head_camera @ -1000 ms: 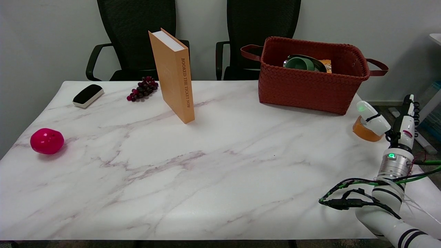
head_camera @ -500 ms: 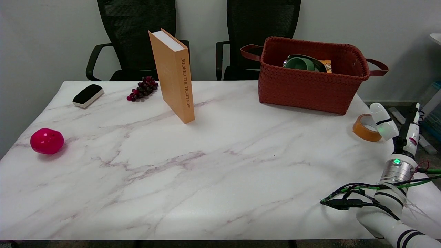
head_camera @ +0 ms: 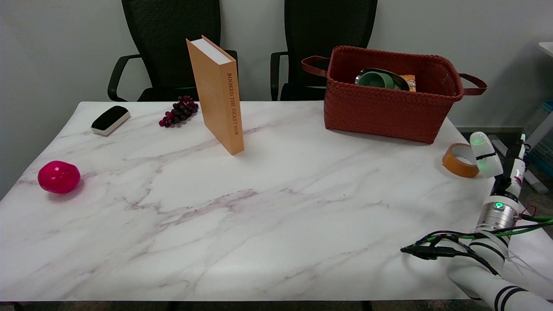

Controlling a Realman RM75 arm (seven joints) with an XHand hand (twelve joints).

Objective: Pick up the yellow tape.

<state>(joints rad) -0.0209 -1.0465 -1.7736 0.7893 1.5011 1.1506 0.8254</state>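
Observation:
The yellow tape (head_camera: 459,164) is a flat orange-yellow roll lying near the table's right edge, in front of the basket's right corner. My right hand (head_camera: 503,162) stands just to the right of it, over the table's edge and seen edge-on. One white finger (head_camera: 484,154) sticks out to the left and ends beside the roll's right rim. It overlaps the rim in the picture, and I cannot tell whether it touches. The hand holds nothing. Its other fingers point up and are mostly hidden.
A woven red-brown basket (head_camera: 389,110) with a green bowl inside stands behind the tape. An orange book (head_camera: 218,95) stands upright at mid-table. Grapes (head_camera: 178,111) and a black-and-white eraser (head_camera: 110,119) lie at the back left, a pink ball (head_camera: 58,176) at the left edge.
My right hand has moved right and slightly down, from over the tape to beside it. The roll is now almost fully uncovered and has not moved.

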